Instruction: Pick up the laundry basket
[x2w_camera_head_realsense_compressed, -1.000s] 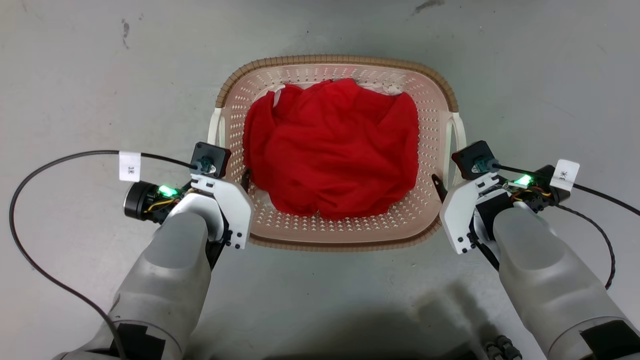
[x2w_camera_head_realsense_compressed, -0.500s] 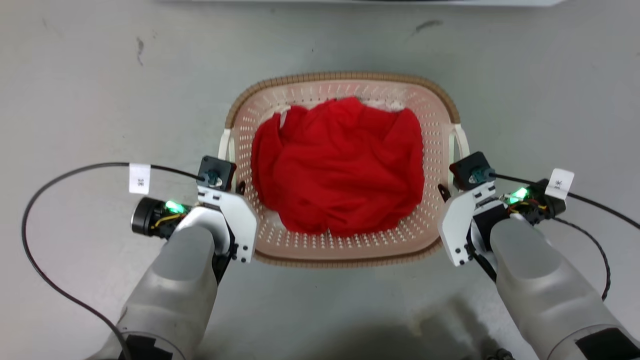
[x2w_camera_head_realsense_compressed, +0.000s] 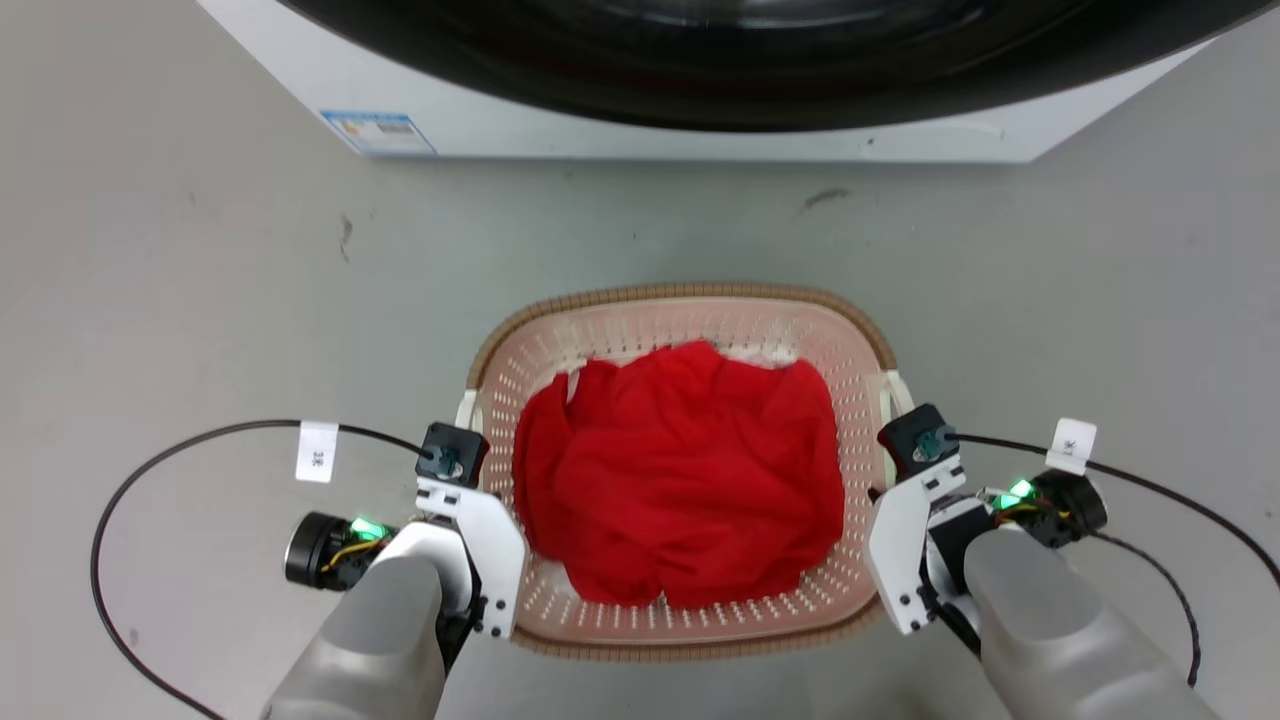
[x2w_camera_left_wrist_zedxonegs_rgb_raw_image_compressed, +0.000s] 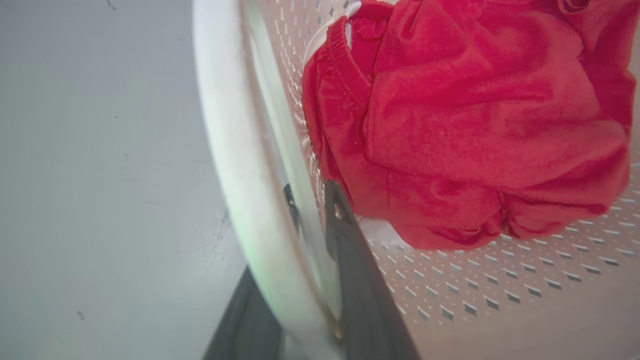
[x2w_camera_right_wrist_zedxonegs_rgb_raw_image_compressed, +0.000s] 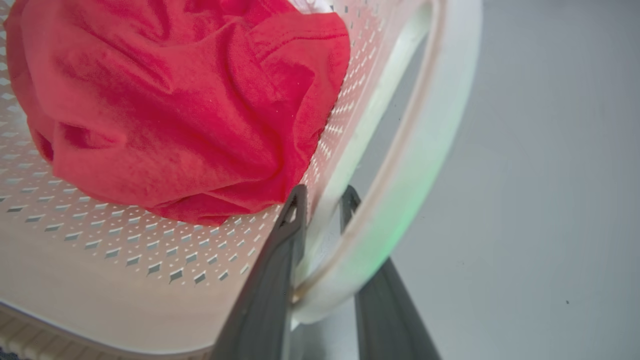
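The laundry basket (x2w_camera_head_realsense_compressed: 680, 295) is pale pink, perforated, with a brown woven rim, and sits low in the head view between both arms. A crumpled red garment (x2w_camera_head_realsense_compressed: 680, 480) fills it. My left gripper (x2w_camera_head_realsense_compressed: 478, 478) is shut on the basket's left side. In the left wrist view one finger (x2w_camera_left_wrist_zedxonegs_rgb_raw_image_compressed: 350, 260) lies inside the wall, the other behind the white handle (x2w_camera_left_wrist_zedxonegs_rgb_raw_image_compressed: 225, 150), and the left gripper (x2w_camera_left_wrist_zedxonegs_rgb_raw_image_compressed: 311, 192) straddles the wall. My right gripper (x2w_camera_head_realsense_compressed: 878, 490) clamps the right side the same way. The right gripper (x2w_camera_right_wrist_zedxonegs_rgb_raw_image_compressed: 324, 192) straddles the wall too.
A white washing machine (x2w_camera_head_realsense_compressed: 700, 140) with a dark round door stands across the top of the head view, beyond the basket. Grey floor (x2w_camera_head_realsense_compressed: 200, 300) lies all around. Black cables (x2w_camera_head_realsense_compressed: 200, 445) loop out from both wrists to the sides.
The whole head picture has shifted downward, so the camera has moved and the washing machine has come into view. Both grippers have now closed on the basket's sides.
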